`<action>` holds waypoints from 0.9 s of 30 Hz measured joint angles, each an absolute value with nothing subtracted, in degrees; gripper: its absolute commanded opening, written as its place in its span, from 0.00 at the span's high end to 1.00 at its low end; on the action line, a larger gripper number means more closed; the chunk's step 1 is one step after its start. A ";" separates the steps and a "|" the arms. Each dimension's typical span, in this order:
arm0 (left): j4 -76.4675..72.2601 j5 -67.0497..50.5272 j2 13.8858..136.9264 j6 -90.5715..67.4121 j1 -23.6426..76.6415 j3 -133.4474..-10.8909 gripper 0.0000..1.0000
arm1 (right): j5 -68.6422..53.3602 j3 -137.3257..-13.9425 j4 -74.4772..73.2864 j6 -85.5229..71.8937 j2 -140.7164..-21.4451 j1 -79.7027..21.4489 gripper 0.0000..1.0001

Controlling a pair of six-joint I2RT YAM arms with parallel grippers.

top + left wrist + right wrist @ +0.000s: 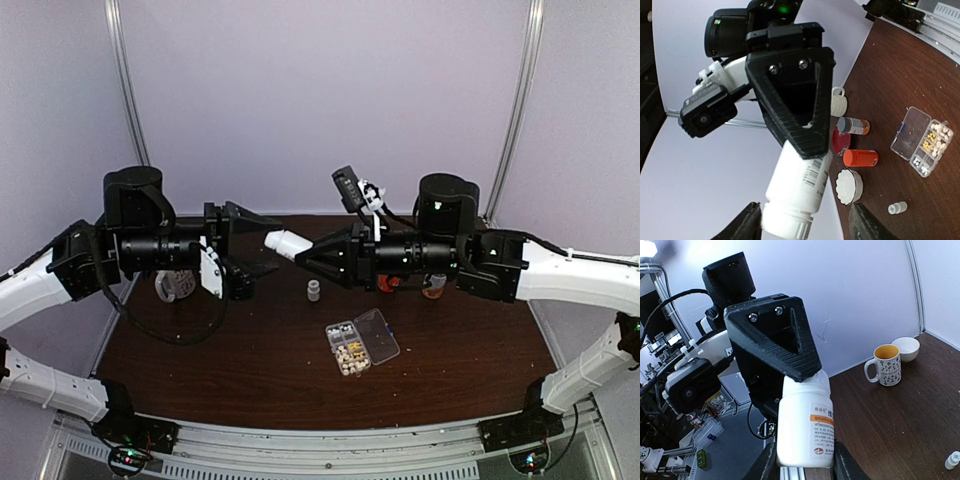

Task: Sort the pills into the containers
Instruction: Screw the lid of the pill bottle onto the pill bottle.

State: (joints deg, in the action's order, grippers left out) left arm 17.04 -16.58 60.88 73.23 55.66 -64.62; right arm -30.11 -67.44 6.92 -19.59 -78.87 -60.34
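My right gripper [303, 254] [804, 465] is shut on the base of a large white labelled bottle [286, 243] [805, 427] and holds it sideways, high above the table. My left gripper [262, 228] [807, 222] is open, with its fingers on either side of the bottle's white cap [790, 225]; one finger touches it and the other stands clear. The clear organizer box [375, 335] [912, 131] lies open on the table below. Cream and yellowish pills [349, 352] [939, 140] fill some of its cells.
A tiny white bottle [313, 290] [897, 207] [952, 460] stands near the box. An orange bottle [860, 158], a grey-capped amber bottle [853, 125], a red lid [840, 140] and a white scalloped cap [849, 186] lie at the back. A mug [883, 365] and a bowl [906, 348] stand back left.
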 measured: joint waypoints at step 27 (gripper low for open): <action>29.69 -11.51 65.91 -9.76 55.61 -86.54 0.12 | -12.80 -56.14 9.82 13.93 -64.34 -62.17 1.00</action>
State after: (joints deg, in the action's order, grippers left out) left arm 29.69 -11.51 65.91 -9.76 55.61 -86.54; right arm -12.80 -56.14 9.82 13.93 -64.34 -62.17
